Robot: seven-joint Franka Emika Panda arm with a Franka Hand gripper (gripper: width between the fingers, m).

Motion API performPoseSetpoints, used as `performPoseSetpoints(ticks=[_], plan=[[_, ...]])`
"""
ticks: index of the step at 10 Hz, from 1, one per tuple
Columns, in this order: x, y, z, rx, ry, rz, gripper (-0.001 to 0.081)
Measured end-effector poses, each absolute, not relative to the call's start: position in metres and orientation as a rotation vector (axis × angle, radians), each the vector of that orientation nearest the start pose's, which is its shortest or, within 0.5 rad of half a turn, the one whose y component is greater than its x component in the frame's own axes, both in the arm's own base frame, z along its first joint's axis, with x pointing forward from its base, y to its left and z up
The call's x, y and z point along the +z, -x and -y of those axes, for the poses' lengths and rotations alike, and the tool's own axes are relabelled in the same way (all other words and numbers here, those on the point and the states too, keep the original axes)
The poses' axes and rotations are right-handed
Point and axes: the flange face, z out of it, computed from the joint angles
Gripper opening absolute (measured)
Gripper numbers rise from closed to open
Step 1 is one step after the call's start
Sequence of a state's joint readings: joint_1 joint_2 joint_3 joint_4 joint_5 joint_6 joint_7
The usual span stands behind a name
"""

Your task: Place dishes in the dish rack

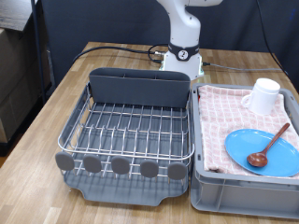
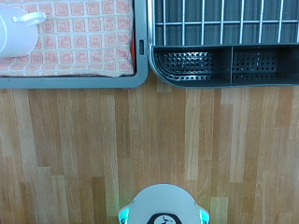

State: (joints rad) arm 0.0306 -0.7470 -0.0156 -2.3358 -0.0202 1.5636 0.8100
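Note:
The light-blue plate [image 1: 243, 147] lies flat on the pink checked cloth in the grey crate [image 1: 238, 194], at the exterior view's lower right. Across the plate rests the brown wooden spoon [image 1: 271, 143]. The white mug [image 1: 264, 94] stands on the cloth behind them and also shows in the wrist view as the mug [image 2: 19, 28]. The silver wire dish rack [image 1: 131, 131] with its dark grey caddy [image 1: 138, 89] sits to the left of the crate with nothing in it; the wrist view catches the caddy [image 2: 224, 65]. No view shows the gripper.
The robot's white base [image 1: 184, 58] stands behind the rack and crate; from above it shows as the base [image 2: 163, 207]. A black cable [image 1: 117, 51] runs across the wooden table [image 1: 65, 84]. Round grey discs [image 1: 121, 166] line the rack's front edge.

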Motion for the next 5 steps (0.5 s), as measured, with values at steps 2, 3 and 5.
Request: performPoseSetpoints(ticks=[2,3,5], plan=[[0.585,-0.322,-0.004,0.019,2.898,-1.244,0.0803],[0.58,-0.33,-0.011,0.012,2.874,-1.271,0.0803],[0.567,-0.349,-0.033,-0.009,2.818,-1.324,0.0803]])
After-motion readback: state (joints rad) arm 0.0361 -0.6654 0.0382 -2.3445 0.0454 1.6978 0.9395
